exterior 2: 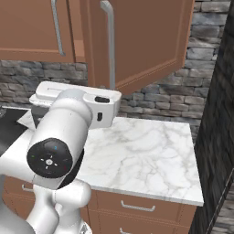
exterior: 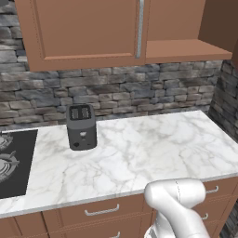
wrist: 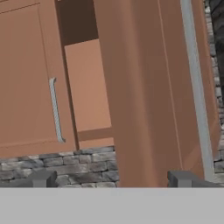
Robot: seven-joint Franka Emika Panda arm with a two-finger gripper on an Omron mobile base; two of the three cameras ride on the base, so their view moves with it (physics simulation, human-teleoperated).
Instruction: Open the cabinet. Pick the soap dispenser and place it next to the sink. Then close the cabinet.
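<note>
The cabinet (wrist: 144,87) fills the hand view, its right door swung out toward the robot and seen nearly edge-on, the long silver bar handle (wrist: 197,87) running down its outer side. The gripper (wrist: 111,178) faces it with both dark fingertips (wrist: 41,178) spread wide apart and nothing between them, which suits an arm that is about to push the door shut.

Beyond the tips, the left door (wrist: 26,78) sits closed with its own handle (wrist: 55,109) upright. Between the two doors a slice of the cabinet's inside is open to view: a bare wooden back wall and the front edge of the bottom shelf. No soap dispenser can be made out in that slice; most of the interior is hidden behind the open door.

From the right base view the open door (exterior 2: 137,41) hangs over the marble counter (exterior 2: 146,155), angled out far enough to leave a gap for the arm. From the left base view a dark toaster (exterior: 81,126) stands on the counter beside the black stovetop (exterior: 14,162). The opening step looks done; the pick and place look done too, and closing the door is what remains.
</note>
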